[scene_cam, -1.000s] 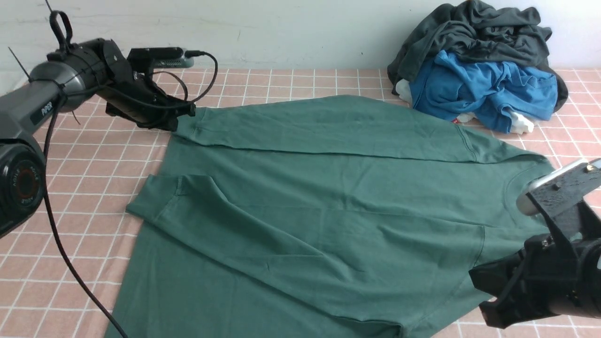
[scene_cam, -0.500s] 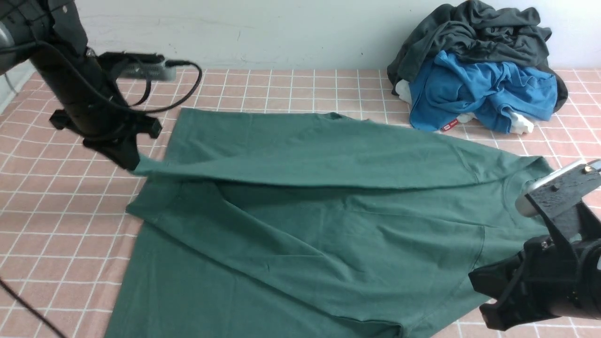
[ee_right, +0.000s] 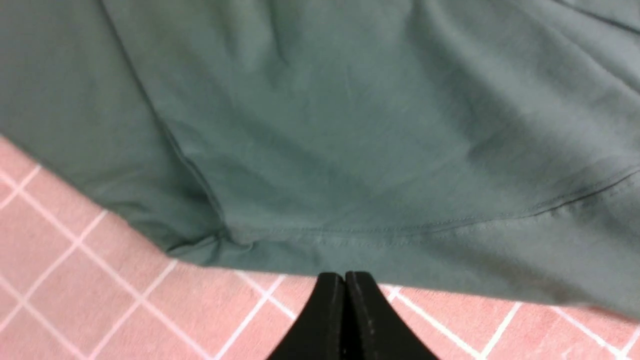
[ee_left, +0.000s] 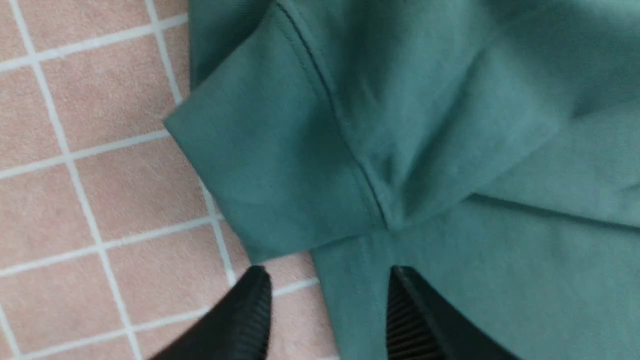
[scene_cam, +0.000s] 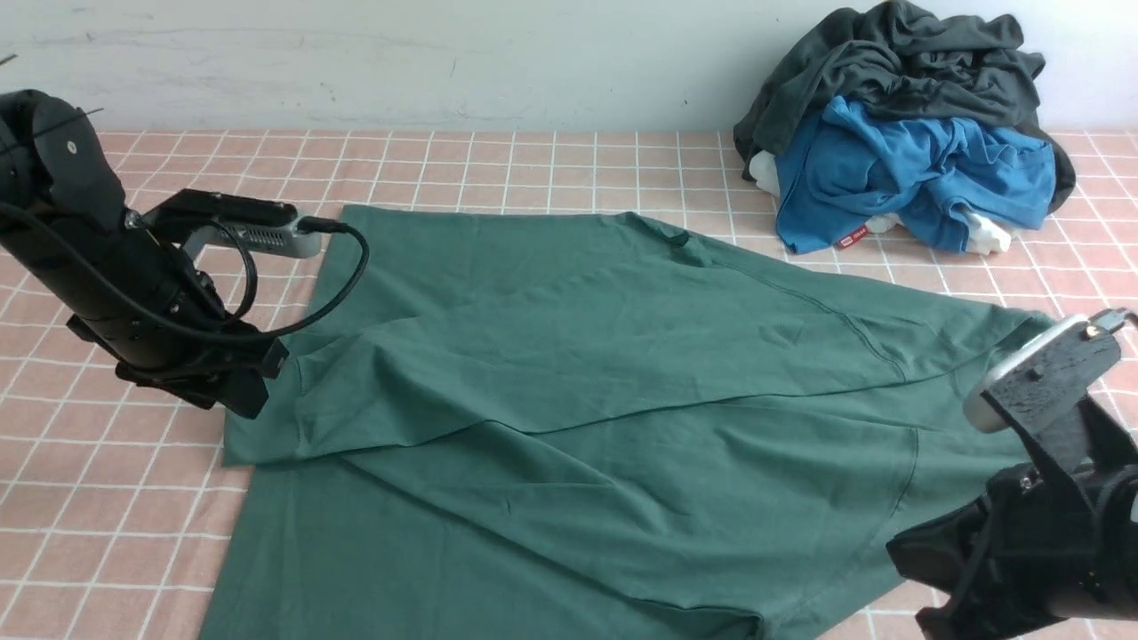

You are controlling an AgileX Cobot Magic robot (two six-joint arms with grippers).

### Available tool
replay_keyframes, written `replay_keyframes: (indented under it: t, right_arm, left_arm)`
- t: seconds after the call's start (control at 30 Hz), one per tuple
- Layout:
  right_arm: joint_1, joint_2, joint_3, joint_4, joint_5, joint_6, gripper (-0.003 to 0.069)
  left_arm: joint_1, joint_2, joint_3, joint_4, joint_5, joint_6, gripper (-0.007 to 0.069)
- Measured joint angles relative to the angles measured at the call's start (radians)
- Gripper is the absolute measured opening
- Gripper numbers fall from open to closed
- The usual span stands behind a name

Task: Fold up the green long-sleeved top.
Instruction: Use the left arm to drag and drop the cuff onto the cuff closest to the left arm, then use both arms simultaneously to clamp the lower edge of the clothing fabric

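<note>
1. Nearest us, at the robot's near right, the right gripper (ee_right: 345,287) has its two black fingers pressed flat together, gripping nothing; the tips sit over the pink checked tablecloth (scene_cam: 533,160), just beside a stitched edge of the green long-sleeved top (scene_cam: 622,498)
2. The top lies spread flat across the middle of the table, from the near left to the right side, where its edge runs up to that shut gripper; one sleeve (scene_cam: 569,364) is laid slantwise over the body, its end pointing to the robot's left
3. Farther back on the left, the left gripper (ee_left: 327,300) stands with its fingers apart and nothing between them; the sleeve's cuff (ee_left: 265,185) lies just beyond the fingertips, one finger over the pink cloth, the other over green fabric. We cannot tell whether the tips touch the garment
4. At the far right, against the wall (scene_cam: 444,53), a bright blue garment (scene_cam: 916,169) sits heaped under a dark grey garment (scene_cam: 898,62), near the top's far right edge and well apart from both grippers
</note>
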Motion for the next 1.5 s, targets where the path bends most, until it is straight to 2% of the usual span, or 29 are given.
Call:
replay_keyframes:
  t: [0.03,0.07,0.17,0.27,0.3,0.4,0.5,0.63,0.73,0.77,0.83,0.9,0.93,0.97,1.07,1.17,1.27,1.3,1.33,1.4,1.43,1.5]
  right_arm:
    - [0.000,0.000,0.000,0.001,0.005,-0.004,-0.0014]
    - [0.000,0.000,0.000,0.014,0.025,-0.028,-0.0014]
    - [0.000,0.000,0.000,0.048,0.046,-0.071,-0.0014]
    - [0.000,0.000,0.000,0.080,0.058,-0.118,-0.0014]
    - [0.000,0.000,0.000,0.105,0.069,-0.157,-0.0014]
    - [0.000,0.000,0.000,0.153,0.086,-0.225,-0.0014]
    - [0.000,0.000,0.000,0.188,0.088,-0.261,-0.0014]
    - [0.000,0.000,0.000,0.224,0.089,-0.291,-0.0014]
    - [0.000,0.000,0.000,0.228,0.092,-0.296,-0.0014]
    - [0.000,0.000,0.000,0.230,0.094,-0.298,-0.0014]
    - [0.000,0.000,0.000,0.230,0.095,-0.299,-0.0014]
    - [0.000,0.000,0.000,0.233,0.096,-0.299,-0.0014]
    - [0.000,0.000,0.000,0.234,0.096,-0.299,-0.0014]
    - [0.000,-0.001,0.000,0.236,0.097,-0.299,-0.0014]
    - [0.000,-0.021,0.000,0.236,0.104,-0.309,-0.0014]
    - [0.000,-0.054,0.000,0.238,0.105,-0.342,-0.0014]
    - [0.000,-0.072,-0.012,0.224,0.113,-0.367,-0.0014]
    - [0.000,-0.070,-0.016,0.221,0.113,-0.367,-0.0014]
    - [0.000,-0.047,-0.044,0.179,0.125,-0.367,-0.0005]
    - [0.000,-0.006,-0.089,0.112,0.137,-0.368,0.0018]
    - [0.000,0.000,-0.100,0.094,0.139,-0.368,0.0022]
    - [0.000,0.079,-0.164,-0.014,0.143,-0.368,0.0090]
  left_arm:
    - [0.000,-0.005,0.002,-0.005,0.013,0.000,0.0369]
    - [-0.002,-0.029,0.025,-0.022,0.045,0.000,0.0428]
    - [-0.025,-0.071,0.117,-0.009,0.062,0.027,0.0463]
    - [-0.072,-0.104,0.222,0.018,0.030,0.122,0.0472]
    - [-0.116,-0.127,0.302,0.035,-0.020,0.249,0.0472]
    - [-0.189,-0.156,0.424,0.053,-0.070,0.469,0.0472]
    - [-0.220,-0.158,0.497,0.066,-0.091,0.590,0.0472]
    - [-0.222,-0.158,0.540,0.075,-0.143,0.658,0.0460]
    - [-0.223,-0.161,0.553,0.082,-0.167,0.665,0.0423]
    - [-0.228,-0.168,0.569,0.097,-0.200,0.667,0.0365]
    - [-0.233,-0.174,0.584,0.117,-0.236,0.667,0.0297]
    - [-0.241,-0.180,0.598,0.138,-0.274,0.667,0.0179]
    - [-0.242,-0.182,0.598,0.140,-0.276,0.667,0.0168]
    - [-0.252,-0.189,0.600,0.150,-0.284,0.667,0.0092]
    - [-0.277,-0.219,0.609,0.164,-0.295,0.659,0.0018]
    - [-0.287,-0.283,0.610,0.162,-0.281,0.605,0.0006]
    - [-0.289,-0.392,0.598,0.150,-0.234,0.446,0.0006]
    - [-0.289,-0.397,0.598,0.150,-0.234,0.446,0.0006]
    - [-0.289,-0.434,0.597,0.150,-0.211,0.361,0.0006]
    - [-0.289,-0.467,0.597,0.151,-0.187,0.285,0.0006]
    - [-0.289,-0.467,0.597,0.151,-0.187,0.285,0.0006]
    - [-0.289,-0.491,0.597,0.151,-0.176,0.221,0.0006]
